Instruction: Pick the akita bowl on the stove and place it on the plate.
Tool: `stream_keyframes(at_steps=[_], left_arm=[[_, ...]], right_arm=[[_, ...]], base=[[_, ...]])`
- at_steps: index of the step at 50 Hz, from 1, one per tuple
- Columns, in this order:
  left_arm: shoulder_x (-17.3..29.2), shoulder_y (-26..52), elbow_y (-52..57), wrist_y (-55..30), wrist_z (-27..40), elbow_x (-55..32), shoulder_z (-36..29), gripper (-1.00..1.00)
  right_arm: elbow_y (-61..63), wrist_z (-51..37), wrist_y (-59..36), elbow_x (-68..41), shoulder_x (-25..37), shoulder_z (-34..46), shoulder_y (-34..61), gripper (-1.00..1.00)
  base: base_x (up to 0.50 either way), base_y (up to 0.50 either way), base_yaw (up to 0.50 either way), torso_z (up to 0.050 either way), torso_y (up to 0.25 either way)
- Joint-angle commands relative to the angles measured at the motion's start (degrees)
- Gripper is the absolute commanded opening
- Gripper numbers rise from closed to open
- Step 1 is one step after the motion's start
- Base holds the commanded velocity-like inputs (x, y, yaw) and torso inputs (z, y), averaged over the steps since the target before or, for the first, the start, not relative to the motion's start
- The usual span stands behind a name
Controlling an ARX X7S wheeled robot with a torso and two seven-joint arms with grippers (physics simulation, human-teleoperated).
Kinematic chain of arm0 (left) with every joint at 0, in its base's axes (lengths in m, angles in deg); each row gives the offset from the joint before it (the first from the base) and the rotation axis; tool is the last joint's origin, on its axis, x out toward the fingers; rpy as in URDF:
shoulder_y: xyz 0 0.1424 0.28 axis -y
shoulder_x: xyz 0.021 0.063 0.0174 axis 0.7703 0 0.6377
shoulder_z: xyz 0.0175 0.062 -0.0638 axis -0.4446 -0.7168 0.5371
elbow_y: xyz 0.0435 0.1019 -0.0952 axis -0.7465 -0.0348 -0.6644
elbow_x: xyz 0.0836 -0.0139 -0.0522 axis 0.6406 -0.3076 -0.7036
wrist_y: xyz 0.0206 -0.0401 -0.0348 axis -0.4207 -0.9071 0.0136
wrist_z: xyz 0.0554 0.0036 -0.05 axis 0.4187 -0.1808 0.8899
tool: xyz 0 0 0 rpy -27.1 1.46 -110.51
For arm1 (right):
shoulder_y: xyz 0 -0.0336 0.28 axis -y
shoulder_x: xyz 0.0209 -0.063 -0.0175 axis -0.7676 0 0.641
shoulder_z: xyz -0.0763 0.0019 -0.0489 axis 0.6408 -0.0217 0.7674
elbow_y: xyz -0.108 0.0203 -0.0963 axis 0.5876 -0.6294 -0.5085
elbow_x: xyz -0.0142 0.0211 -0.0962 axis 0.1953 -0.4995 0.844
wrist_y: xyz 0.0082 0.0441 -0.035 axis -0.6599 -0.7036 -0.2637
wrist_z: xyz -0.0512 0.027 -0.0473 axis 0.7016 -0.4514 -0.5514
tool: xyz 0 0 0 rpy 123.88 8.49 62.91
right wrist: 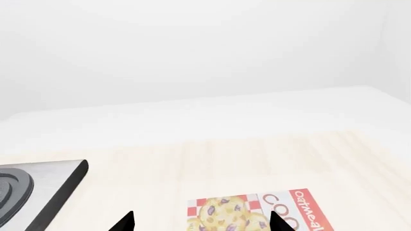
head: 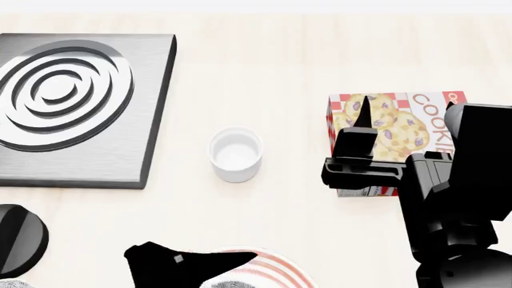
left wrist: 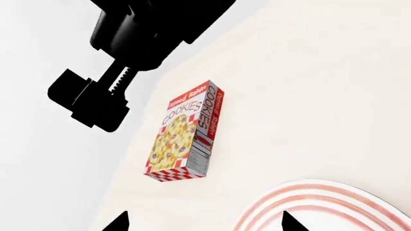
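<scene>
The stove (head: 152, 108) lies at the far left with its ring burner bare. At the head view's bottom edge a speckled bowl rim, the akita bowl (head: 228, 282), shows over the red-ringed plate (head: 276, 270), mostly hidden by my left gripper (head: 188, 264) and cut off by the frame. The left wrist view shows my left gripper (left wrist: 205, 222) open, with nothing between its fingers and the plate (left wrist: 334, 204) under one fingertip. My right gripper (head: 406, 114) hovers open above the cookie box (head: 392, 129); its tips (right wrist: 200, 222) stand wide apart.
A plain white cup (head: 236, 154) stands mid-table between stove and cookie box. The stove's black knob (head: 18, 239) sits at the lower left. A second speckled sliver (head: 9, 283) shows in the bottom left corner. The cookie box (left wrist: 183, 134) lies flat near the table's edge.
</scene>
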Motion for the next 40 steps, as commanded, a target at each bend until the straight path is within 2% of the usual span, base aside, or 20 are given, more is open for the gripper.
stream_keyframes(at_steps=[1,40], left_arm=[[1.4,0.1,-0.2,3.0,1.3,-3.7,5.4,1.0],[10.7,-2.5,-6.0,17.6,3.0,-12.3,19.2,1.0]], right_arm=[[0.2,-0.3,-0.2,-0.5,0.2,0.0,0.1,1.0],[-0.4,-0.3,0.9,-0.5,0.6,0.8,-0.1,1.0]], base=[[0.0,0.0,0.0,0.0,0.0],[0.0,0.0,0.0,0.0,0.0]])
